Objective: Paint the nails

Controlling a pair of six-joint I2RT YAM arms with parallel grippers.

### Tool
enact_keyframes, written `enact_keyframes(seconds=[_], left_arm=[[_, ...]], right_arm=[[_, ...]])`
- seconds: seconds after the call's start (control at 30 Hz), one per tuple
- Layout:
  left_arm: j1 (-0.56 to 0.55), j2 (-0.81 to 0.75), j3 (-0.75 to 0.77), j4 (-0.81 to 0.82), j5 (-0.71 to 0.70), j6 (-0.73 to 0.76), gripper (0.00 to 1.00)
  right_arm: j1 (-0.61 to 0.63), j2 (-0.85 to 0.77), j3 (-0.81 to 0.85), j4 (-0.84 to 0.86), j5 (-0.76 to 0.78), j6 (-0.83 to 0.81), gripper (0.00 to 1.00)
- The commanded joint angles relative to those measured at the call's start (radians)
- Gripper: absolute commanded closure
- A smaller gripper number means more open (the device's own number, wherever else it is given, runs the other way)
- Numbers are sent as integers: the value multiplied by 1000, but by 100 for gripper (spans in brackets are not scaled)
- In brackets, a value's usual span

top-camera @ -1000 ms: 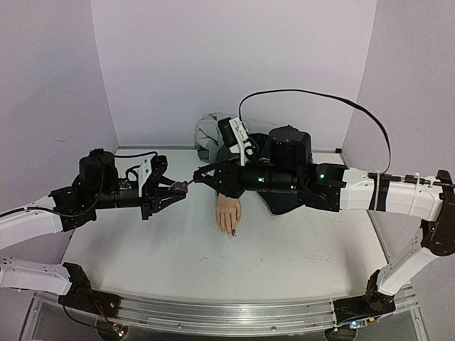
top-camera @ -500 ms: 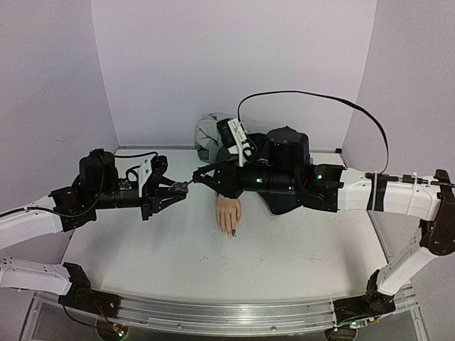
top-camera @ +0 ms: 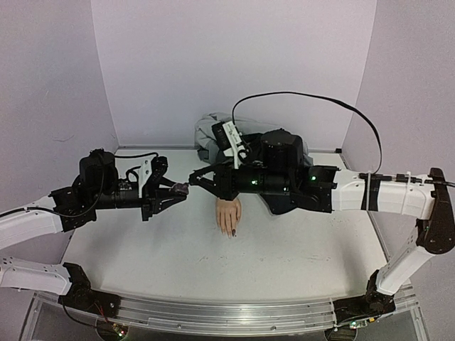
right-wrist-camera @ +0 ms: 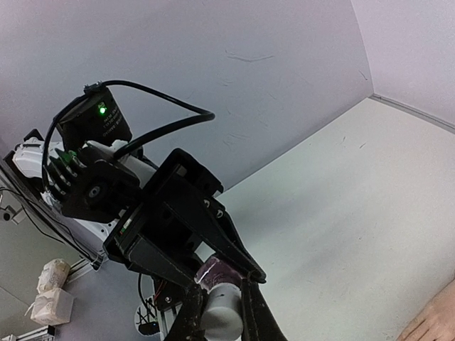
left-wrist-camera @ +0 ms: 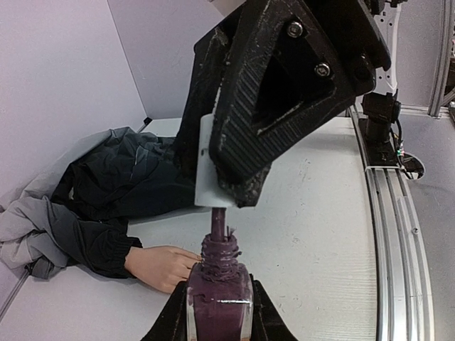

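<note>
- Lying flat on the worktop (top-camera: 284, 256) with its back upward, the mannequin hand (top-camera: 229, 212) is seen with its fingers pointed toward the arm bases. Its wrist is tucked into a grey and black jacket (top-camera: 210, 135) bunched behind it.
- The nails (top-camera: 232, 232) are found at its fingertips as tiny ovals. At least one looks dark; the rest cannot be told at this size.
- The polish bottle (left-wrist-camera: 219, 302) is clamped around its glass body by the left hand (top-camera: 178, 189), held in the air beyond the mannequin hand and toward the left arm's side of it.
- The white cap (left-wrist-camera: 206, 170) is pinched by the right hand (top-camera: 195, 175), which is closed on it right at the bottle's mouth, with the brush stem (left-wrist-camera: 218, 222) reaching into the neck.
- The nails are judged stiff, smooth and slippery. No grasp on them is called for; they are to be touched by the brush tip alone, lightly.
- The mannequin hand is judged light and unfixed, so it could be shoved by a heavy stroke.
- The cap is judged small and slick, and a hold across its sides is suited.
</note>
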Motion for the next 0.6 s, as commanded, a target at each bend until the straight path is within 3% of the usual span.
enact_keyframes(seconds=[0.0,0.47,0.57], left_arm=[[-5,-6,10,48,17,5,100],[-10,-7,12,47,12,3,100],[-11,-13,14,47,-21,-9,100]], right_arm=[[5,18,53,69,-30,3,100],[7,123,79,126,-126,90,100],[32,171,66,178,-74,156,100]])
